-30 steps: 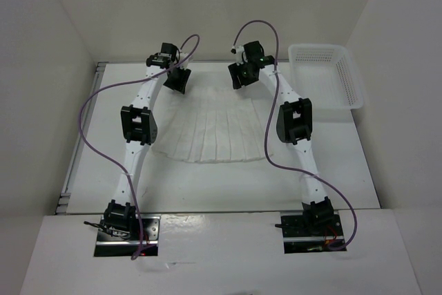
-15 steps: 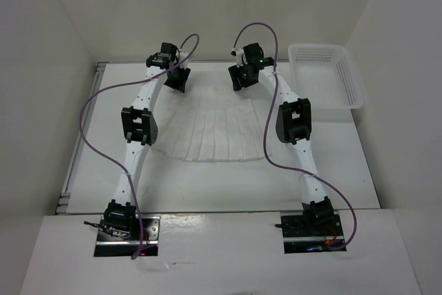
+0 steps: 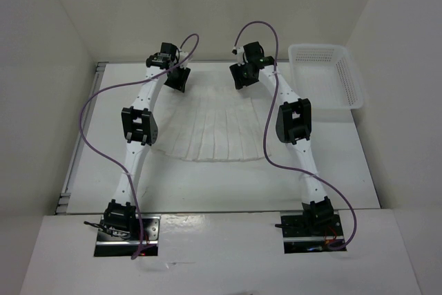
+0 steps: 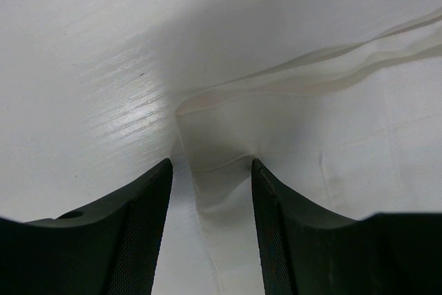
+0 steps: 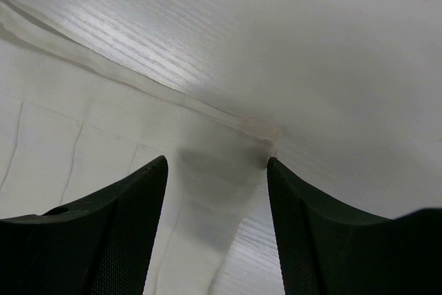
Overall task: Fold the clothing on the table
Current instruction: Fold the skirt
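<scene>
- A grey rail point(image 3: 68, 183) runs along the left edge of the worktop point(image 3: 207, 186). Bare surface lies between it and the left arm point(image 3: 138, 126), so that side looks free for a sideways move.
- The left tool point(image 4: 210, 165) is low at the far-left corner of the clothing point(image 3: 214, 129). Its jaws are apart and straddle the banded corner, with fabric lying between them unpinched.
- The clothing lies flat in the middle of the worktop between the two arms. It is fanned out, with the narrow band far and the wide curved hem near. No fold shows, so I judge the task to be at its start: the first grasp is being set up and every fold is left to do.
- The right tool point(image 5: 216, 164) mirrors this at the far-right corner, jaws apart over the cloth and clamped on nothing.
- The basket point(image 3: 324, 77) sits far right, near the right arm point(image 3: 295, 122), which makes that the tighter side. The near strip of worktop below the hem is bare, giving room to bring the far edge forward.
</scene>
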`<state>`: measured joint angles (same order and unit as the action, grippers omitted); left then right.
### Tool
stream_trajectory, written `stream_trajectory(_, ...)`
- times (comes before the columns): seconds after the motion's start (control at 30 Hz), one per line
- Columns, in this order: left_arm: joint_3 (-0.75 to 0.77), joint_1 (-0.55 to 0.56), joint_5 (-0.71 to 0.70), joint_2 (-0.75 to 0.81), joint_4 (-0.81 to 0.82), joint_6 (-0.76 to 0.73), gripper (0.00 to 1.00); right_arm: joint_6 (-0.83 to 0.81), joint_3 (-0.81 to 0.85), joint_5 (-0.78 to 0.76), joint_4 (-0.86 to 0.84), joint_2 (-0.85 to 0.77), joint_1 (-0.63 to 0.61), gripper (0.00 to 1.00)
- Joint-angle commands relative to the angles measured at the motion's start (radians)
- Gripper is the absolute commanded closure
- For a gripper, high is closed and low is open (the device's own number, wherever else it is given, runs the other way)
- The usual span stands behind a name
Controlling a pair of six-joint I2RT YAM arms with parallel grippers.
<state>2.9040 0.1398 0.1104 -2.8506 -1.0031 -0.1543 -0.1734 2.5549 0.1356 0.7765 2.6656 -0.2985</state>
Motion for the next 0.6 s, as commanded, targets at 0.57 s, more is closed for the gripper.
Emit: stream_trajectory(0.57,0.020,-0.008,0.005,-0.049,-0.015,-0.010,0.54,0.012,0.053,-0.105,0.006,0.010,-0.004,0.36)
